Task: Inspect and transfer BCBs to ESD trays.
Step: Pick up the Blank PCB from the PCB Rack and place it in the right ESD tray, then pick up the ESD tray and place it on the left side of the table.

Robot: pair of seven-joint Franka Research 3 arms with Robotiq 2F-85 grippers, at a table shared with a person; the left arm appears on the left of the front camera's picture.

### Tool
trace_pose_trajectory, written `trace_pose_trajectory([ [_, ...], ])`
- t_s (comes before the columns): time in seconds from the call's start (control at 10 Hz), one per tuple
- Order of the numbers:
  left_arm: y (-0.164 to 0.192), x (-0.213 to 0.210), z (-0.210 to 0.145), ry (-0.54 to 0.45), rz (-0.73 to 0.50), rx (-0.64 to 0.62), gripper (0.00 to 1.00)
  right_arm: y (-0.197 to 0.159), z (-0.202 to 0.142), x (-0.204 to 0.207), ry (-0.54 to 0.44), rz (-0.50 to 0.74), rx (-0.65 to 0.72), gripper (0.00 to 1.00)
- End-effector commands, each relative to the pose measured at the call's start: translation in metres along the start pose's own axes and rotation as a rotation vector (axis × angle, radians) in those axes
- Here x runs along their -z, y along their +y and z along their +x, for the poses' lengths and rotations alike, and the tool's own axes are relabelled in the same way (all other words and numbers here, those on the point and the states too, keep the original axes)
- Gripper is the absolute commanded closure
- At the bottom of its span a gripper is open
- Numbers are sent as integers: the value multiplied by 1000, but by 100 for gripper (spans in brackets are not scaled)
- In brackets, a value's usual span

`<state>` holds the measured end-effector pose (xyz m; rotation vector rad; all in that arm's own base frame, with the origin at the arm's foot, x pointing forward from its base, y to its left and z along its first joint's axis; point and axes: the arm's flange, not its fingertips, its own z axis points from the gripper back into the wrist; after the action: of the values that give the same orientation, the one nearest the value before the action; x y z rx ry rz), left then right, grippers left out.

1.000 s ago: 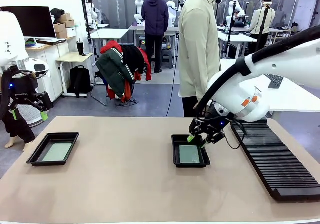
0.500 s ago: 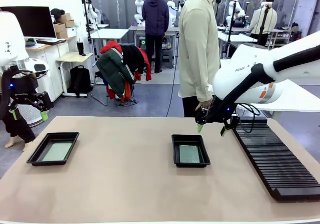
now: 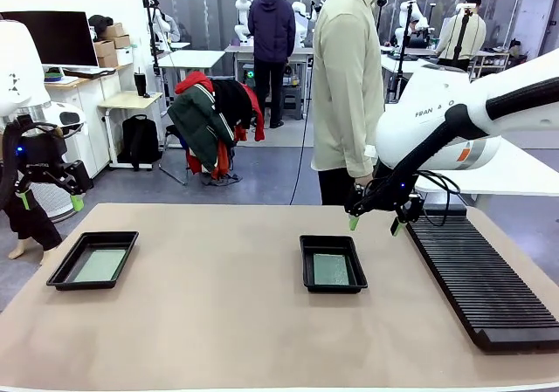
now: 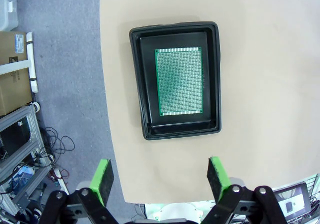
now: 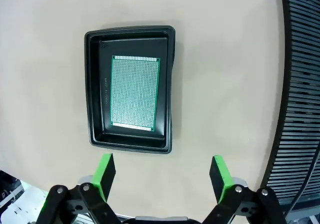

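On the tan table (image 3: 218,305) both ESD trays (image 3: 332,263) (image 3: 93,259) hold BCBs (image 3: 331,269) (image 3: 99,264); my right gripper (image 3: 374,224), wide open and empty, hovers at the tray's one o'clock, left gripper (image 3: 48,200) likewise, but at its tray's eleven o'clock; I worry a careless descent nudges a rim

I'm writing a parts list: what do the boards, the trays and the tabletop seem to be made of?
Boards: rigid green circuit-board laminate, probably; a fine grid of dots covers each.
Trays: black moulded plastic, slightly glossy, with rounded sloping rims.
Tabletop: matte beige, smooth; whether a mat or laminate, I cannot tell.
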<state>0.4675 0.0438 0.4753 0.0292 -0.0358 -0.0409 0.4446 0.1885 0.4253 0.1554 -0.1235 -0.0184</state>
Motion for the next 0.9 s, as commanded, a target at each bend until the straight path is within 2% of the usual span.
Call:
trace_pose_trajectory([
  [0.0, 1, 2, -1, -7, 1, 1, 0, 1, -1, -1, -1, 0, -2, 0],
  [0.8, 1, 2, -1, -7, 1, 1, 0, 1, -1, -1, -1, 0, -2, 0],
])
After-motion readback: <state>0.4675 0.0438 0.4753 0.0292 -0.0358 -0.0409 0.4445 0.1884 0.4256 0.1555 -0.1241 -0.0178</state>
